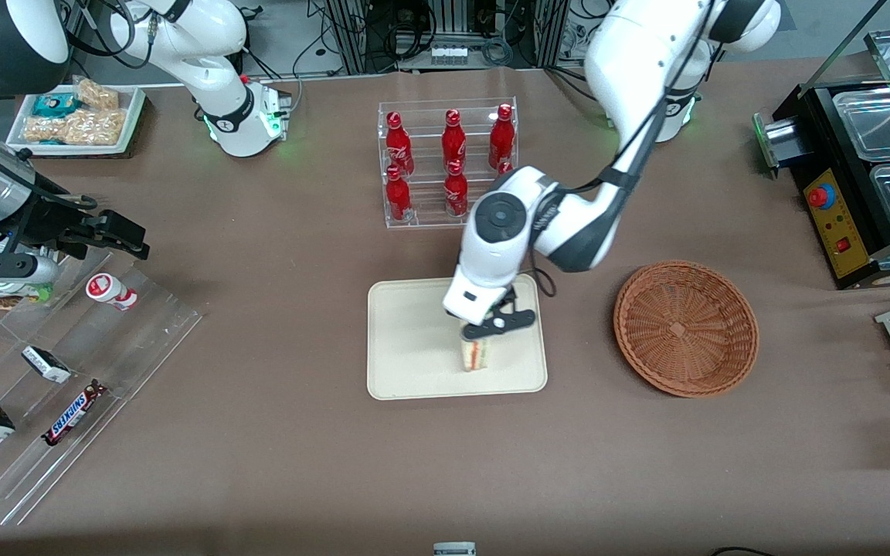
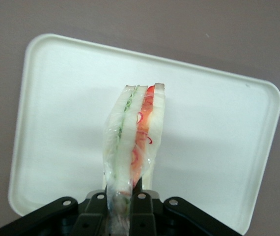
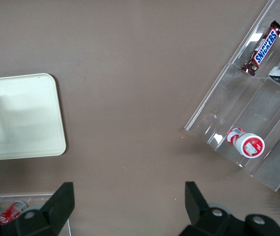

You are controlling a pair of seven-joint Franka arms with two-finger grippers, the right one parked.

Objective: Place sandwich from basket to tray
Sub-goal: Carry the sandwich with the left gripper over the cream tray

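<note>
Over the tray (image 1: 414, 340), the gripper (image 1: 484, 333) holds the sandwich (image 1: 475, 354), fingers (image 2: 141, 202) pinching its narrow end. The wrist view shows what the front view hides: clear wrap, with green filling on one side and red on the other. Only the front view shows the basket (image 1: 685, 327), beside the tray toward the working arm's end of the table (image 1: 275, 463)

One sandwich (image 1: 475, 354), one tray (image 1: 399, 363), one basket (image 1: 685, 328), one gripper (image 1: 484, 333) — perhaps six red bottles (image 1: 453, 139).
</note>
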